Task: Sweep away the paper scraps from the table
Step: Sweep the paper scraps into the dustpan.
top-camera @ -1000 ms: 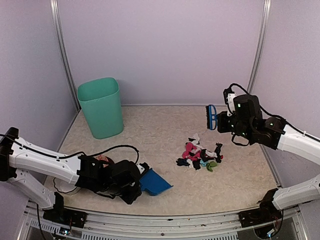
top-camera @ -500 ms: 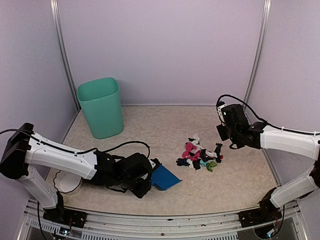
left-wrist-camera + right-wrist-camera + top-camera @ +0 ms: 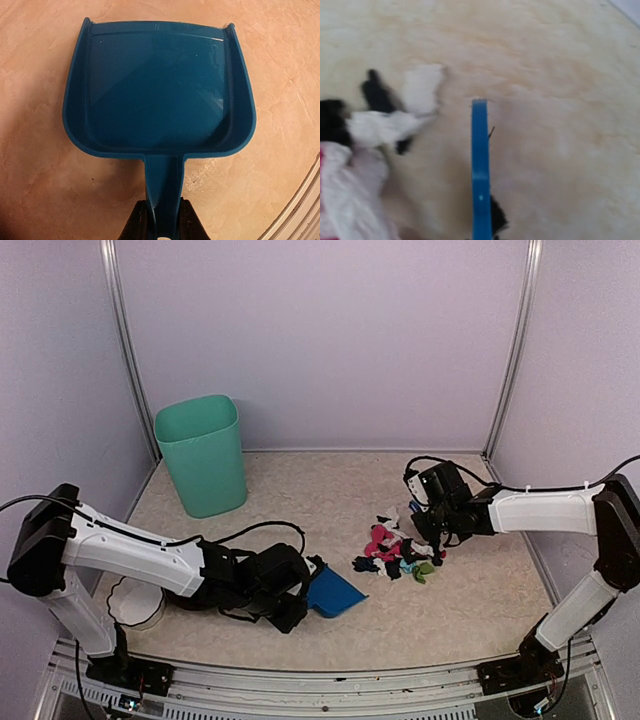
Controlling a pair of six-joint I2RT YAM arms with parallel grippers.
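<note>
The paper scraps (image 3: 400,552) lie in one pile right of the table's middle, mostly black with pink, white, green and teal bits. My left gripper (image 3: 298,587) is shut on the handle of the blue dustpan (image 3: 336,593), which lies flat with its mouth towards the pile, a short gap away. In the left wrist view the dustpan (image 3: 159,87) is empty and the fingers (image 3: 136,222) clamp its handle. My right gripper (image 3: 432,508) holds the blue hand brush (image 3: 480,175) low at the pile's far right edge. White and black scraps (image 3: 380,122) lie just left of the brush.
A green waste bin (image 3: 203,455) stands at the back left. A white round object (image 3: 135,602) lies under the left arm at the near left. The metal front rail (image 3: 330,678) runs along the near edge. Walls close the back and sides.
My left arm has slid the dustpan to the right towards the pile. My right arm has come down and to the left with the brush, to the pile's edge.
</note>
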